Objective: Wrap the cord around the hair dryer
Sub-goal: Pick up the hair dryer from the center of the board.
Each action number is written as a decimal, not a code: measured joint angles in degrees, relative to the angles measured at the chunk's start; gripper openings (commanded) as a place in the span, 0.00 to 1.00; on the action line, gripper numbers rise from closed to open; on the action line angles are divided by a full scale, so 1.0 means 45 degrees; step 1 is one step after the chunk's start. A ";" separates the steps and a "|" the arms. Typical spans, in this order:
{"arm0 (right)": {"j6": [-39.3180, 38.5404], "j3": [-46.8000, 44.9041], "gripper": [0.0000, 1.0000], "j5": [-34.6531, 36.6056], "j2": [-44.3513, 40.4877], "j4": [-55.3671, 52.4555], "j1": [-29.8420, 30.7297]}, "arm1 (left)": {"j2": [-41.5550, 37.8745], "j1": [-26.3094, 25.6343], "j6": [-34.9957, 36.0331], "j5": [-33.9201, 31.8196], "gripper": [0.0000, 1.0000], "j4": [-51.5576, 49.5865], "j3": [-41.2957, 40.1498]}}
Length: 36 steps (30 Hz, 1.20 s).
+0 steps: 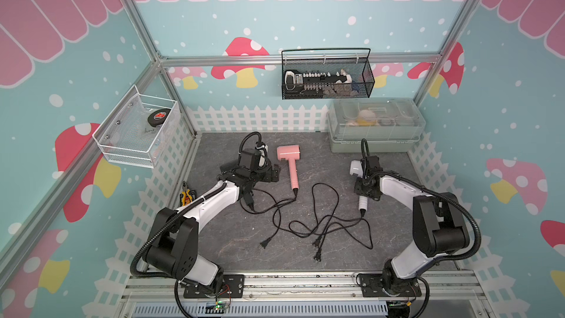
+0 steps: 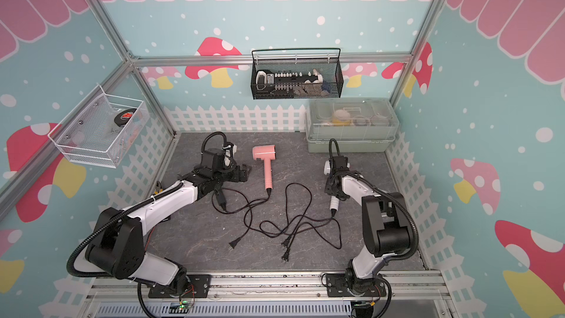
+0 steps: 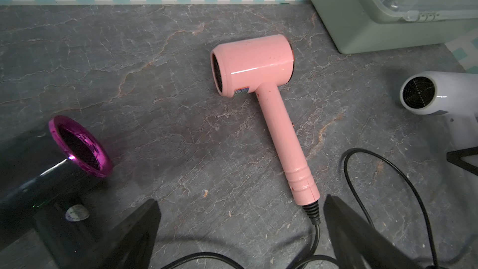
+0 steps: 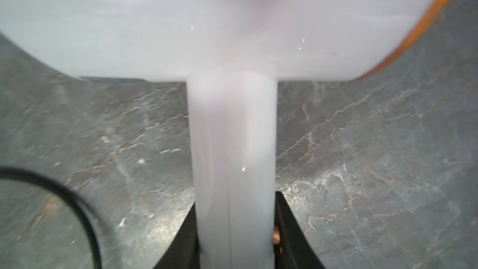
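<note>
Three hair dryers lie on the grey table. The pink hair dryer [image 1: 289, 154] [image 2: 264, 153] [image 3: 256, 65] is in the middle, handle toward the front. My left gripper [image 1: 275, 174] [image 3: 241, 200] hangs open just left of its handle, holding nothing. A black hair dryer [image 3: 38, 177] with a magenta ring lies under my left arm. My right gripper [image 1: 366, 190] [image 4: 235, 203] is shut on the handle of the white hair dryer [image 1: 354, 168] [image 4: 232, 138]. The black cords [image 1: 318, 224] [image 2: 290, 224] lie loose and tangled at the front, three plugs at their ends.
A green box with a clear lid [image 1: 376, 143] stands at the back right. A black mesh basket [image 1: 327, 87] hangs on the back wall and a white mesh basket [image 1: 137, 136] on the left wall. Yellow-handled pliers [image 1: 186, 197] lie by the left fence.
</note>
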 measured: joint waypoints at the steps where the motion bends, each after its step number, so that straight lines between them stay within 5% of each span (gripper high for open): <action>1: -0.0330 0.0019 0.00 -0.0058 -0.0170 0.0131 0.0083 | 0.0000 0.0005 0.0019 0.0107 0.99 -0.0044 0.0121; 14: -0.6732 -0.0641 0.00 -0.0180 -0.2205 0.3507 0.3585 | 0.0155 0.1025 0.0029 0.4167 0.99 -0.0083 0.1010; 26: -1.1162 -0.1914 0.00 -0.1093 -0.3016 0.5547 0.5027 | 0.0529 0.0748 0.0282 0.8733 0.99 -0.0049 0.1219; 36: -1.3299 -0.1914 0.00 -0.0908 -0.3211 0.5785 0.5829 | 0.1613 -0.0151 0.1311 0.9874 0.96 -0.1452 0.2283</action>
